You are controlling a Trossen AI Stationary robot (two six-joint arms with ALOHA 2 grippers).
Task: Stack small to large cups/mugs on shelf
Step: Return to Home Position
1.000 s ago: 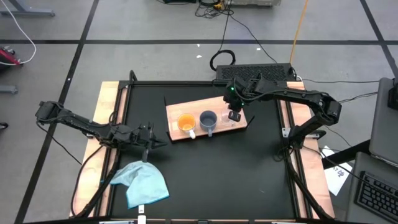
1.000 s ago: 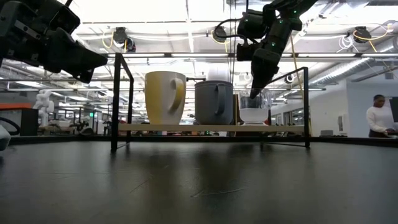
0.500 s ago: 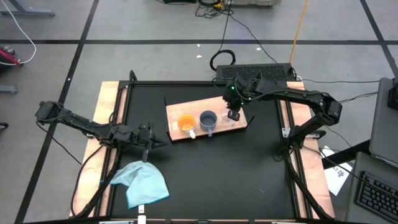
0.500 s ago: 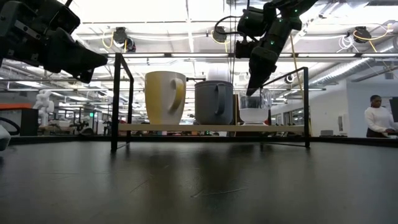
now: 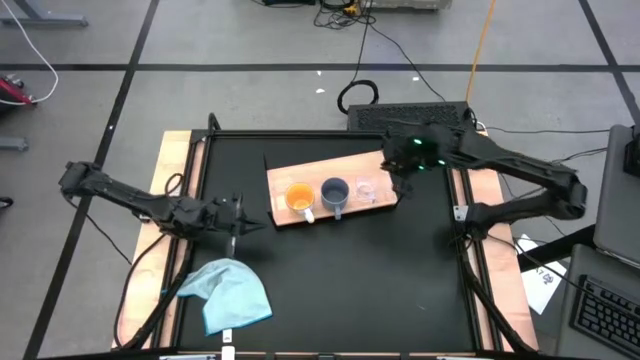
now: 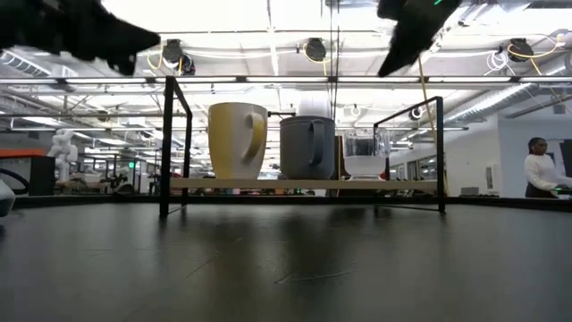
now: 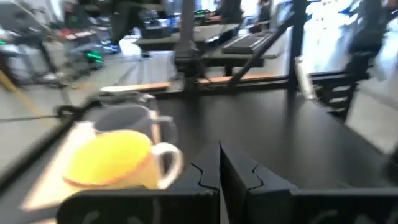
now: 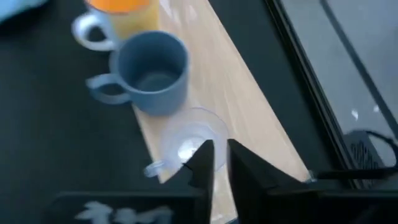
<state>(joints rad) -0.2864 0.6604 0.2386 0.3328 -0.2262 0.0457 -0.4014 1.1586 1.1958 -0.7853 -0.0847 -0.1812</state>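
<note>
Clear cup (image 5: pixel 367 189) is seen on the shelf (image 5: pixel 300 168), just beside the nearer right pincer (image 5: pixel 402 182), nearly closed and empty; left pincer (image 5: pixel 248 226) closed.

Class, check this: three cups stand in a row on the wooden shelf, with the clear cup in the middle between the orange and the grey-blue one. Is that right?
Not quite. The grey-blue cup is in the middle; the clear cup stands at one end and the orange cup at the other, all on the shelf. The high view shows this.

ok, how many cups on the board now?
3, in a row on the light-brown wooden board: orange cup with white handle, grey-blue cup, clear see-through cup. None appear hidden.
</note>
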